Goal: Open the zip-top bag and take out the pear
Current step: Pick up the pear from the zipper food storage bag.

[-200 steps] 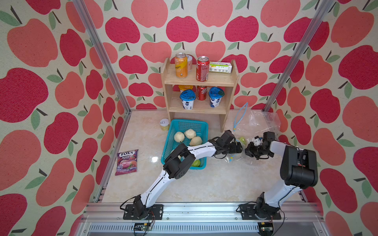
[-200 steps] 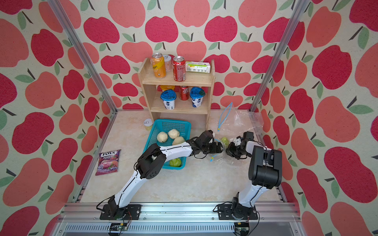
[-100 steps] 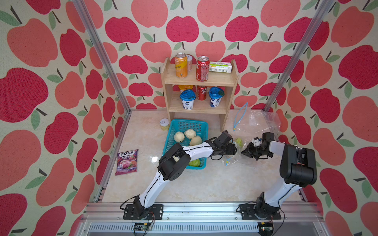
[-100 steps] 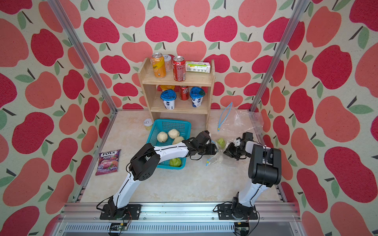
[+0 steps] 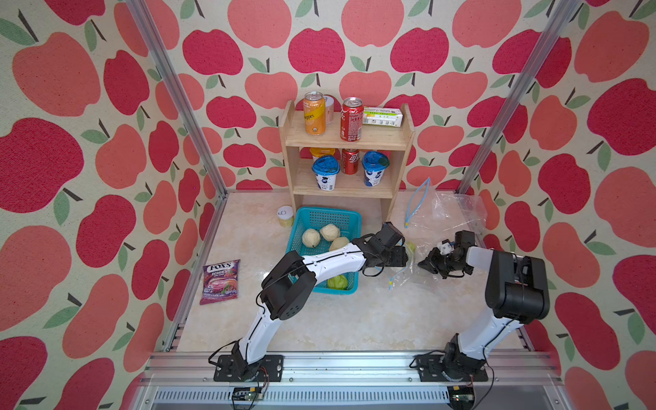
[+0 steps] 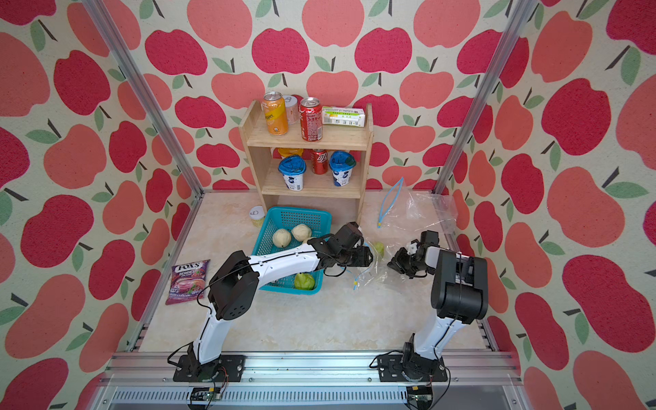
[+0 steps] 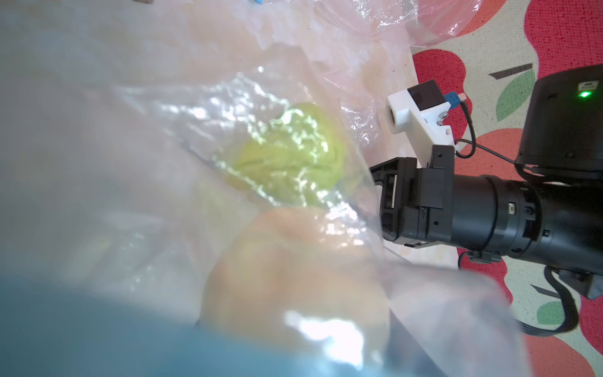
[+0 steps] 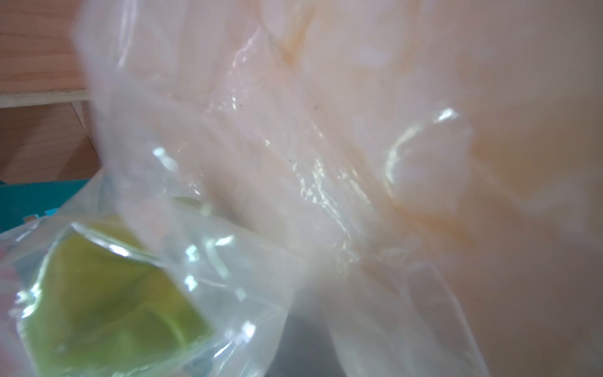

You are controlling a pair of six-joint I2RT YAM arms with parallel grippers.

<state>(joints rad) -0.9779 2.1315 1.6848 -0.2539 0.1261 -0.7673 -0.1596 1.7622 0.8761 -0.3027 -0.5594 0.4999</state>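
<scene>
At the bag mouth, the left gripper point(image 5: 404, 256) is sitting just beside the pear point(image 5: 411, 246). Its jaws are reading narrower than a second ago: in from wide to partway, and holding there over the last half second. The left elbow is also swinging back toward the near-left side compared with a second ago, and the pear is showing a touch nearer the basket point(image 5: 328, 212) than before. I'm reading that as the pull-out starting, not finished. Can't tell whether the jaws are actually gripping the pear. The fingers are hiding under the wrist in both top views, and the left wrist view is only giving the pear through crinkled film, straight ahead. By my read the pear is still lying inside the bag point(image 5: 413, 271), with plastic wrapping over it in both wrist views, so the take-out step is still pending. The right gripper point(image 5: 422, 264) is staying fully clenched at the bag's far side. Film is bunching toward it in the right wrist view, so it looks to be pinning the bag as an anchor while the left arm is drawing back over the basket.
</scene>
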